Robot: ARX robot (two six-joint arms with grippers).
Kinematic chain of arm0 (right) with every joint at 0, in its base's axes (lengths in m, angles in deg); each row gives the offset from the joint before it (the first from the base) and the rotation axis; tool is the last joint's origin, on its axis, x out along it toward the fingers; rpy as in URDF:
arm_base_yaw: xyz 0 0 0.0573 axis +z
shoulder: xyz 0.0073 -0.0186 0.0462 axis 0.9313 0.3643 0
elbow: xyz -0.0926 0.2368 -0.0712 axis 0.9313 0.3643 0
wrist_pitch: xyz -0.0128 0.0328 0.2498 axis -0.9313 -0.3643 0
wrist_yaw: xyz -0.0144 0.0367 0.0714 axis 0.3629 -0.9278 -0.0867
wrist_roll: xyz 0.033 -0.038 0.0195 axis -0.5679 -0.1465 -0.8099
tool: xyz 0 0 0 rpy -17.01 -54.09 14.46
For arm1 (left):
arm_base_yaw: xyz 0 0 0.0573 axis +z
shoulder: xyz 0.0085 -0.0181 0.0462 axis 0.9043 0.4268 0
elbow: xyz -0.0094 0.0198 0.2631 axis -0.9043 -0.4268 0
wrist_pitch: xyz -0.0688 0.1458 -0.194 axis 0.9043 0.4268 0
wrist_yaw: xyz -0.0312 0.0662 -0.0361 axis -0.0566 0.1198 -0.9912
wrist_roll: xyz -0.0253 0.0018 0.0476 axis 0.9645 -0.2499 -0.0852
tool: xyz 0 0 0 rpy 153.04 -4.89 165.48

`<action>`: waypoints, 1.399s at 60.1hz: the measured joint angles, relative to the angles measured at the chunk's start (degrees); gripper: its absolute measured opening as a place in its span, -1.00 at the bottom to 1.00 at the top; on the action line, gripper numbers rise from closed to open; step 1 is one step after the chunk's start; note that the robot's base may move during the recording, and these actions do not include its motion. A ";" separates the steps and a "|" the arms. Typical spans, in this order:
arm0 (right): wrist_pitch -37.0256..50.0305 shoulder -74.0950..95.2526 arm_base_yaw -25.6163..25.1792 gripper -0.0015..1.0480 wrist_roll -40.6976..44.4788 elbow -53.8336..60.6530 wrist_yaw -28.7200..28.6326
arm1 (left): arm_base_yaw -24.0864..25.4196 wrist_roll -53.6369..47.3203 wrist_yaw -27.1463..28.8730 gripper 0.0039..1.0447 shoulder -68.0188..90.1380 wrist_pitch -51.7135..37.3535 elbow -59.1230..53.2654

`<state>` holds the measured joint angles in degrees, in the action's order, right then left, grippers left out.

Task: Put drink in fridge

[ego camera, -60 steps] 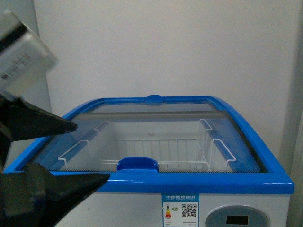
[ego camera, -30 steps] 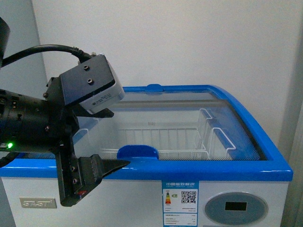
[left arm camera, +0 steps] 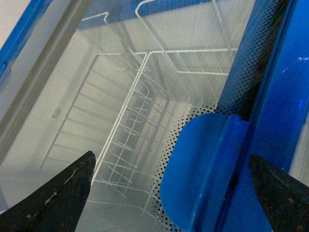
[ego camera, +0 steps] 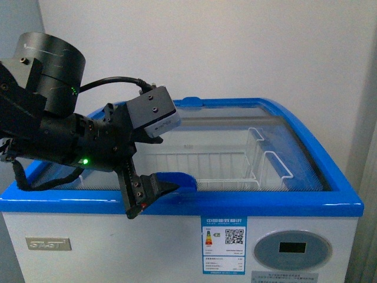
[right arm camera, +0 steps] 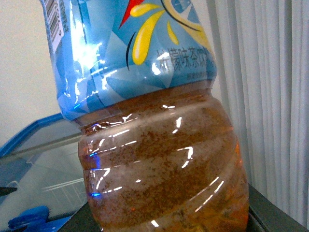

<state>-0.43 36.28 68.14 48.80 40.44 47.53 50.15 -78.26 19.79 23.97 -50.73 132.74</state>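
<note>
The fridge [ego camera: 330, 203] is a low white chest with a blue rim and a glass sliding lid [ego camera: 283, 153]. Its blue lid handle [ego camera: 185, 180] sits at the front edge. My left gripper [ego camera: 154, 171] is open, its jaws on either side of the handle, which also shows in the left wrist view [left arm camera: 207, 174]. One fingertip [left arm camera: 63, 195] is over the glass, the other over the blue rim. My right gripper is shut on the drink [right arm camera: 159, 164], a clear bottle of brown liquid with a light-blue and yellow label. The cap is out of view.
A white wire basket [ego camera: 224, 165] hangs inside the fridge under the glass. An oval grey display [ego camera: 291, 250] and a sticker [ego camera: 224, 236] are on the fridge front. A white wall stands behind; a pale curtain [right arm camera: 270, 96] shows beside the drink.
My left arm has swung forward and right, from close by the camera to over the fridge's front edge, with its open jaws now around the lid handle. The view has shifted downward.
</note>
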 joint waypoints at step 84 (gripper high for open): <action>-41.83 13.53 -10.38 -0.19 20.39 -19.47 -28.35 | 11.82 56.30 33.79 -0.06 -40.02 -37.31 -45.66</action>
<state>-42.26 49.81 57.76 69.19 20.96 19.19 61.97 -21.95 53.58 -16.05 -88.04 87.08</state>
